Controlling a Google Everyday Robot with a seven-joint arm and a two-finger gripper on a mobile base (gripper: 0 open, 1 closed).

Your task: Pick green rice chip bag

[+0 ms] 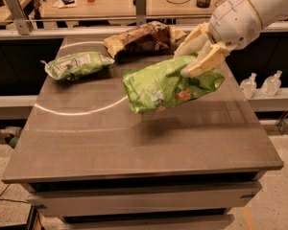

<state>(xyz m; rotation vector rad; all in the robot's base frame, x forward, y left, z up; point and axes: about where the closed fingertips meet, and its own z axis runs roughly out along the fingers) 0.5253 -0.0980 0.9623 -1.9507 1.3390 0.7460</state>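
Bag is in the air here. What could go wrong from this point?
1. The gripper pinches the green rice chip bag only near its upper right edge, and most of the bag hangs out to the left, so the crinkled film could slip from the fingers.
2. The brown-and-yellow bag lies just behind; a swing could brush it.

No legible text; gripper [183, 63] on green rice chip bag [165, 87], midair
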